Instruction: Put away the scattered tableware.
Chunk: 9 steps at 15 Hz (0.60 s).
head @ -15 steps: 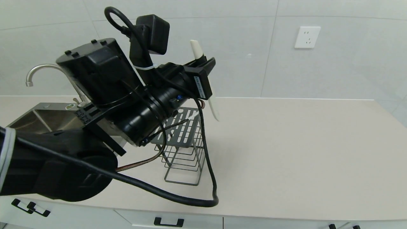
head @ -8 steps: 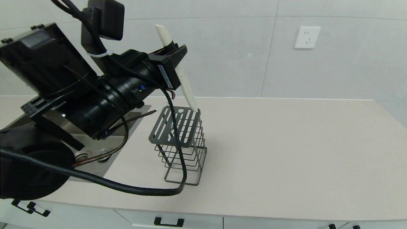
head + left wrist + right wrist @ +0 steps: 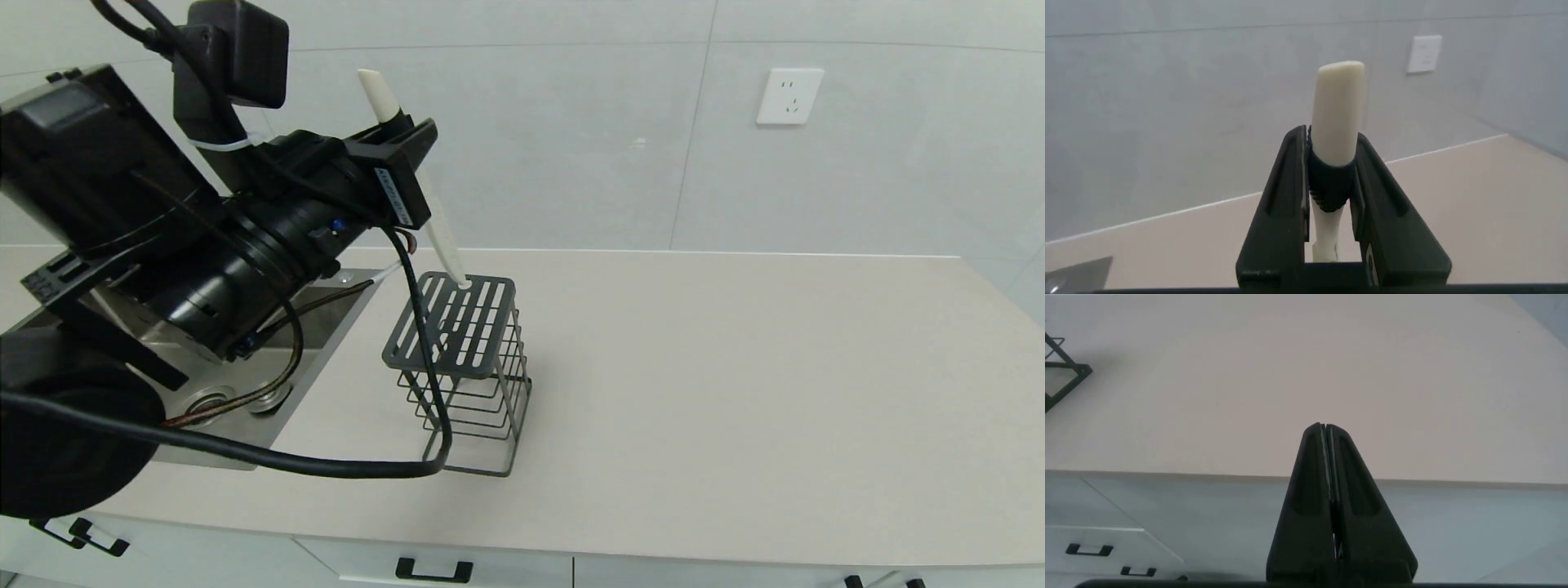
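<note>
Head view gives you the left claw (image 3: 406,175) raised over the table (image 3: 735,392), clenched on a white utensil (image 3: 443,245) by the dark band around its middle. The utensil is tilted, its upper end leaning toward the sink (image 3: 322,351) side. Its lower tip sits at the far edge of the slotted top of the wire rack (image 3: 482,327) (whether it has entered a slot, you cannot tell from here). The rack stands upright on the table just beside the sink. On the left wrist view you see the claw (image 3: 1331,175) with both fingers pressed against that dark band and the utensil's (image 3: 1337,106) pale end standing up beyond them. On the right wrist view your right claw (image 3: 1327,457) is clenched on nothing, fingers flat together. It hangs above the table's (image 3: 1290,376) front edge, with a drawer handle (image 3: 1086,550) below and a corner of the rack (image 3: 1061,371) off to one side.
</note>
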Available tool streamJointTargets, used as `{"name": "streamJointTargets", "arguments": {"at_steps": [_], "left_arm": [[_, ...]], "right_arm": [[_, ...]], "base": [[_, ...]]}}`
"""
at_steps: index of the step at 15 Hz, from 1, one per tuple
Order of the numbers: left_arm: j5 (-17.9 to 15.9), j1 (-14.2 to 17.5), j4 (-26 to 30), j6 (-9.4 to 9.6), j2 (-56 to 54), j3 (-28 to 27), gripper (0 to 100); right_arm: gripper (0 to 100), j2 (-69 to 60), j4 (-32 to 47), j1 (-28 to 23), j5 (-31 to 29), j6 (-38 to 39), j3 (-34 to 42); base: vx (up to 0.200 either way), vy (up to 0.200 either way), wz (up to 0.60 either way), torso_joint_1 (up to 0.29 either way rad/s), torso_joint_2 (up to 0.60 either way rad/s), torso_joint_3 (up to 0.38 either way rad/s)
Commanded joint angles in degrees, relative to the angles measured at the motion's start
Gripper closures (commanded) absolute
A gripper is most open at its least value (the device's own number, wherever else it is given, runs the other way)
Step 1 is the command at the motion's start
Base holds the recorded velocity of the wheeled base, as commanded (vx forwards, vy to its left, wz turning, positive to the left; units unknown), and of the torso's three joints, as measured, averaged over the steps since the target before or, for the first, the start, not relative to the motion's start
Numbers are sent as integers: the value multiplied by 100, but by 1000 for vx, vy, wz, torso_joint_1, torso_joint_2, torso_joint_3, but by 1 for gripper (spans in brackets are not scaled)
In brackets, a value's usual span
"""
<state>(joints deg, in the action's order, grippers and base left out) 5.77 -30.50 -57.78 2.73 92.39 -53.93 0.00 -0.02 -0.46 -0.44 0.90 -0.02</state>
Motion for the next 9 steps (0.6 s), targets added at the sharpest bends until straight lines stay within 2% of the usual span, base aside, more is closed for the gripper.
{"name": "streamJointTargets", "arguments": {"at_steps": [1,3,6,9], "left_arm": [[21,-158,4,-1,121,-109,100],[74,-378,13,-1,121,41,100],[74,-386,136,-9,121,278,100],[39,-378,127,-9,174,225,100]], "right_arm": [[100,9,2,2,0,6,2],[100,9,2,2,0,6,2],[100,9,2,2,0,6,2],[100,9,2,2,0,6,2]], "base": [[0,0,0,0,0,0],[0,0,0,0,0,0],[0,0,0,0,0,0],[0,0,0,0,0,0]]}}
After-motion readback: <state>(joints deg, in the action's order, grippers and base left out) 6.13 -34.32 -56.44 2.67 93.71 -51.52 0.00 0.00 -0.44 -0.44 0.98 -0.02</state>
